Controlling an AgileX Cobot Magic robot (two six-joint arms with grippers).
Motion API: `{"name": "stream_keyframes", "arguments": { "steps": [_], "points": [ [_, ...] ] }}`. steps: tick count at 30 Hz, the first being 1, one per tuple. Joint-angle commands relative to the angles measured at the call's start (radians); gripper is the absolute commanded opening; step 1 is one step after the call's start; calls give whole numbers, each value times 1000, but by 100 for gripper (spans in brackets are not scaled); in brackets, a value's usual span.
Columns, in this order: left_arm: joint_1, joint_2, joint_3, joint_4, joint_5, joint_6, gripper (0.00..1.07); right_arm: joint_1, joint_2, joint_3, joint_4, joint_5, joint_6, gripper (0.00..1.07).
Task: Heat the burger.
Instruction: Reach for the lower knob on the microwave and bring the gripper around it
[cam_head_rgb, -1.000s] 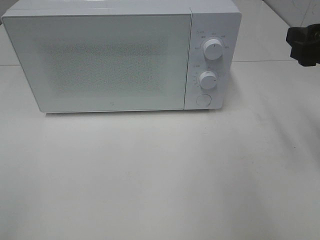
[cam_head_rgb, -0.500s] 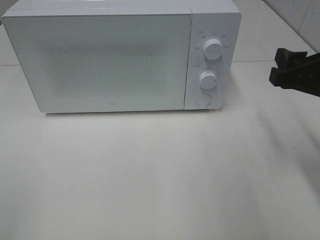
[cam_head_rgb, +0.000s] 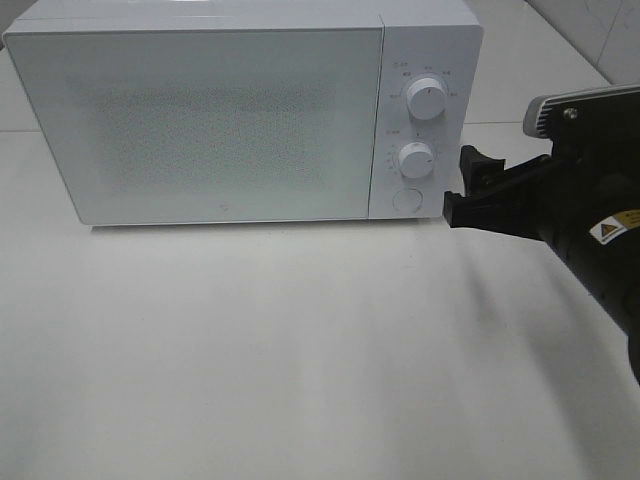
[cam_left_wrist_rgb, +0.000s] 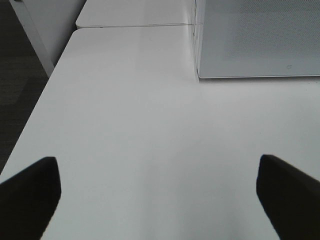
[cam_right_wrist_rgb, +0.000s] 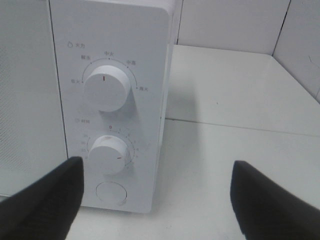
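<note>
Right gripper (cam_head_rgb: 458, 185), jaws apart and empty, has moved in beside the microwave (cam_head_rgb: 420, 40) lower dial (cam_head_rgb: 416, 159) since 1 second ago; left gripper (cam_left_wrist_rgb: 160, 195) waits open. Burger out of sight, door (cam_head_rgb: 200, 120) shut; I judge dial-setting comes next.

Open table near, microwave walling off the far side

The white microwave (cam_head_rgb: 245, 115) takes up the far left and middle of the table (cam_head_rgb: 300, 350), and its closed door (cam_head_rgb: 150, 160) bars the way inside. In front of it the near half of the table lies bare from left to right, giving wide passage. Right of the microwave, a strip of table runs far toward the tiled wall (cam_head_rgb: 600, 30). The right gripper (cam_head_rgb: 460, 185), jaws spread, occupies that strip just beside the lower knob (cam_head_rgb: 416, 158) and round button (cam_head_rgb: 405, 200). The left gripper (cam_left_wrist_rgb: 160, 200), fingers wide apart, hangs over bare table near and left of the microwave's corner.
</note>
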Motion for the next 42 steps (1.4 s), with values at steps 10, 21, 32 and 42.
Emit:
{"name": "stream_keyframes", "arguments": {
  "steps": [10, 21, 32, 42],
  "points": [
    [3, -24, 4, -9, -16, -4, 100, 141, 173, -120, 124, -99, -16, 76],
    [3, -24, 4, -9, -16, -4, 100, 138, 279, -233, 124, -102, -16, 76],
    [3, -24, 4, -9, -16, -4, 100, 76, 394, -344, 113, -54, -5, 76],
    [3, -24, 4, -9, -16, -4, 100, 29, 472, -403, 91, -25, 16, 76]
  ]
}}
